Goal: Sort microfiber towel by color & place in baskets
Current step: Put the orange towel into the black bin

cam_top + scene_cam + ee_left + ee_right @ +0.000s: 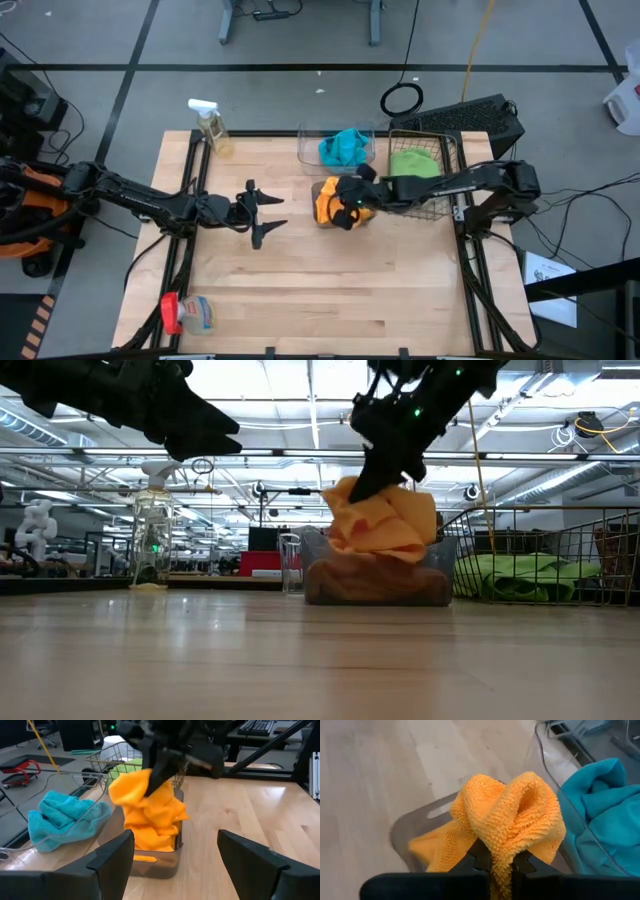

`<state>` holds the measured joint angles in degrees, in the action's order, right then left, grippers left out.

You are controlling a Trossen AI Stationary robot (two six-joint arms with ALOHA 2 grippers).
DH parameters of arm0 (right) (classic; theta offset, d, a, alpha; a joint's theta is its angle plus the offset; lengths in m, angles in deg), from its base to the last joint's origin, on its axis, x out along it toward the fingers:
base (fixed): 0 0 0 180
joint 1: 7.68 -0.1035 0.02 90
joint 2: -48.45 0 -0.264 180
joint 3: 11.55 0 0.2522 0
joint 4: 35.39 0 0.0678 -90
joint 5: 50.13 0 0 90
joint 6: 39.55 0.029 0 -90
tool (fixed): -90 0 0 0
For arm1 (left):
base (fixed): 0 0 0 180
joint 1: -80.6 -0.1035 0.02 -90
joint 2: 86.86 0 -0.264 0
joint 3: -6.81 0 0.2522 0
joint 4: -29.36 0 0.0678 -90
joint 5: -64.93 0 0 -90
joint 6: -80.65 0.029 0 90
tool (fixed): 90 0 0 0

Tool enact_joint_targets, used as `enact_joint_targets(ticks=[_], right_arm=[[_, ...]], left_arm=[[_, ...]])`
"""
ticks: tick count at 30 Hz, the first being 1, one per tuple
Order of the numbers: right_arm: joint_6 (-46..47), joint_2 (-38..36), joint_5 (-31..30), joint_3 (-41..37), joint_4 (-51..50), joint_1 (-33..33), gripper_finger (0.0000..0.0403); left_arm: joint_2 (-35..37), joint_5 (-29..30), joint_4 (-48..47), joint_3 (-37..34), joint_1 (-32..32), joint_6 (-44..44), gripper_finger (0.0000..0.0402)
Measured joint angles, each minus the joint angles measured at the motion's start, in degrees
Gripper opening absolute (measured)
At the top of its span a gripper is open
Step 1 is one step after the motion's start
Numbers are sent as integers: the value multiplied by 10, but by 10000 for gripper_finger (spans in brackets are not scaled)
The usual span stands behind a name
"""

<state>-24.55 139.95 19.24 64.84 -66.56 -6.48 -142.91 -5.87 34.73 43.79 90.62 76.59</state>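
I have the right gripper (349, 212) over the smoky grey tub (322, 187), its fingers pinched on an orange-yellow towel (512, 827). In the right wrist view the cloth bunches up between my two dark fingers and folds over them. From the low view the towel (385, 520) hangs from the gripper (372, 482) with its lower folds dipping into the grey tub (378, 582), where more orange cloth already lies against the bottom. The left wrist view shows the same: the orange towel (150, 807) draped down into the tub (152, 865), with the right gripper (156, 780) holding its upper corner.

Just behind the grey tub sits the clear plastic tub (304, 150) with turquoise towels (345, 147) piled in it; in the left wrist view the turquoise cloth (62, 817) shows through that tub's wall. To the right of both tubs stands the wire-mesh basket (445, 150), holding lime green towels (413, 163); the low view shows the green cloth (520, 578) lying low behind the wire.

My left gripper (258, 213) hovers above bare tabletop (330, 290) to the left of the tubs, well apart from them, fingers spread wide and holding nothing.

A spray bottle (210, 122) stands near the table's far left corner, and a red-capped container (190, 313) lies at the near left edge.
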Motion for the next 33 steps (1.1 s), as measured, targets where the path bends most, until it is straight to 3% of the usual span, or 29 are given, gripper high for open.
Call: enact_joint_targets(ticks=[9, 20, 28, 33], right_arm=[[-7, 66, 28, 0, 23, 13, 10], [111, 132, 44, 1, 33, 31, 14], [116, 144, 42, 1, 51, 33, 48], [132, 126, 45, 7, 43, 32, 97]], left_arm=[[0, 0, -3, 0, 0, 0, 290], [0, 0, -4, 0, 0, 0, 290], [0, -7, -5, 0, 0, 0, 290], [0, -9, -7, 0, 0, 0, 290]])
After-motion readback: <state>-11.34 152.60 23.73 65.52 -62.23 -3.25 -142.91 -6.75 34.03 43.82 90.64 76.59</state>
